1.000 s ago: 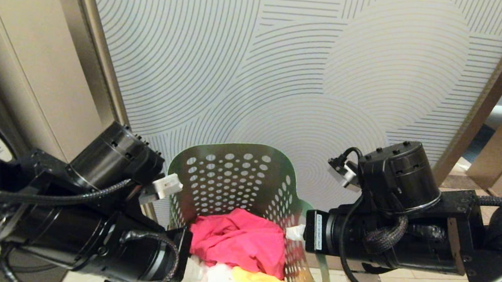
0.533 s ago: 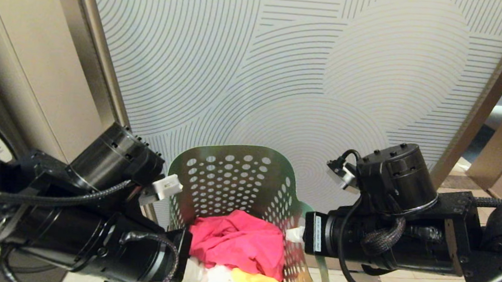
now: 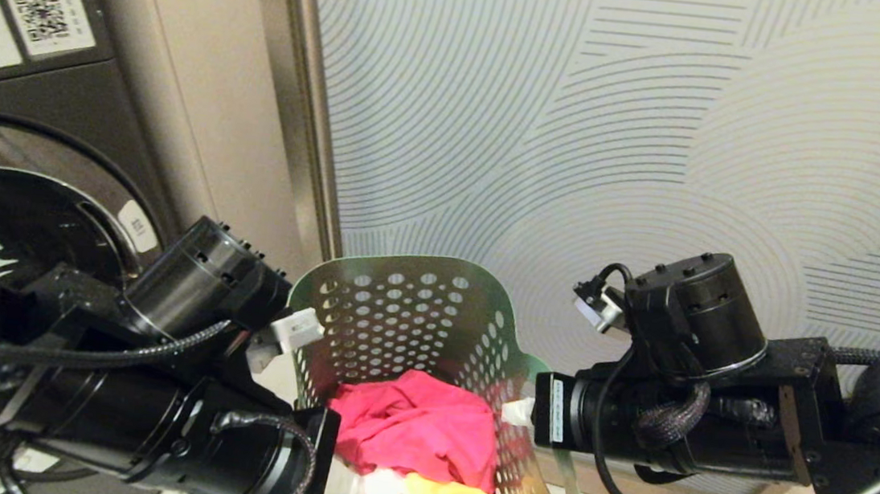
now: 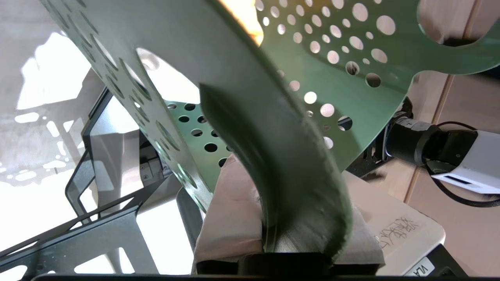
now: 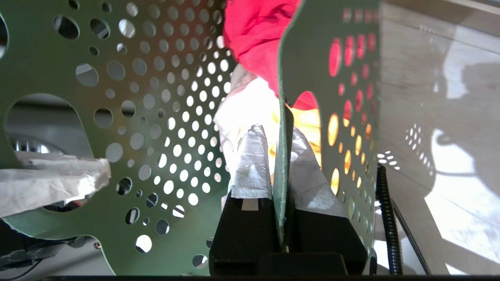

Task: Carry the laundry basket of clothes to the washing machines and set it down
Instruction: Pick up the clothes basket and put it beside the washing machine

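you have the laundry basket (image 3: 409, 317) held up between both arms, before a patterned wall panel (image 3: 628, 136). the left gripper (image 4: 273, 238) and the right gripper (image 5: 283, 164) each pinch its rim, jaws nearly closed on the plastic. inside lie the clothes (image 3: 421, 439), pink, white and yellow. a washing machine (image 3: 13, 157) stands at your left.

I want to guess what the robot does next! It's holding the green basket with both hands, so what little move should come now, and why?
Probably keep turning toward the washing machine with the grip unchanged. The left hand and right hand each pinch the laundry basket wall, and the clothes sit inside, but the machine shows only at the far left of the head view, while a patterned wall fills the front.
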Motion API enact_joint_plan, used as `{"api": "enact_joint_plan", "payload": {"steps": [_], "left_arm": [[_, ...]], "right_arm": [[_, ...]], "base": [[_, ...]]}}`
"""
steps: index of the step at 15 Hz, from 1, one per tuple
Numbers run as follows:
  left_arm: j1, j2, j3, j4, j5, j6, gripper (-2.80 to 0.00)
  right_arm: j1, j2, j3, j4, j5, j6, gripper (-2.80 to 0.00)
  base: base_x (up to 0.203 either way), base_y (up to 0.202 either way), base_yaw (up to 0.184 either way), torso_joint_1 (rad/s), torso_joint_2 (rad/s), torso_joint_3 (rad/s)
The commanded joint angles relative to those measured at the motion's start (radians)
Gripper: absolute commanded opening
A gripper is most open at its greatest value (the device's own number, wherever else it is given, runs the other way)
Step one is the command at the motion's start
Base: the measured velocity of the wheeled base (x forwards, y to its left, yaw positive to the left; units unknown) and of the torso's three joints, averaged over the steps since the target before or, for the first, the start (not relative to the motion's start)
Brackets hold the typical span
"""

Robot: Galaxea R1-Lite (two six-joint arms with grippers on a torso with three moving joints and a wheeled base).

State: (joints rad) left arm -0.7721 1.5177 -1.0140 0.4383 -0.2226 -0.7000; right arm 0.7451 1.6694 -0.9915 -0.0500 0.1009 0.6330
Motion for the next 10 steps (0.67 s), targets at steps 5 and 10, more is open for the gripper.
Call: {"api": "enact_joint_plan", "payload": {"steps": [5, 10], "left_arm": [[-0.001, -0.010, 0.009, 0.004, -0.001, -0.007, -2.80], [-0.001, -0.013, 0.015, 0.003, -0.001, -0.007, -2.80]], "right_arm": [[0.000, 0.000, 0.001, -0.001, 0.002, 0.004, -2.80], [0.000, -0.003, 0.004, -0.001, 0.002, 0.004, -2.80]], "base": [[0.001, -0.008, 0.170, 0.002, 0.00, 0.004], [0.001, -0.008, 0.171, 0.004, 0.00, 0.002]]}}
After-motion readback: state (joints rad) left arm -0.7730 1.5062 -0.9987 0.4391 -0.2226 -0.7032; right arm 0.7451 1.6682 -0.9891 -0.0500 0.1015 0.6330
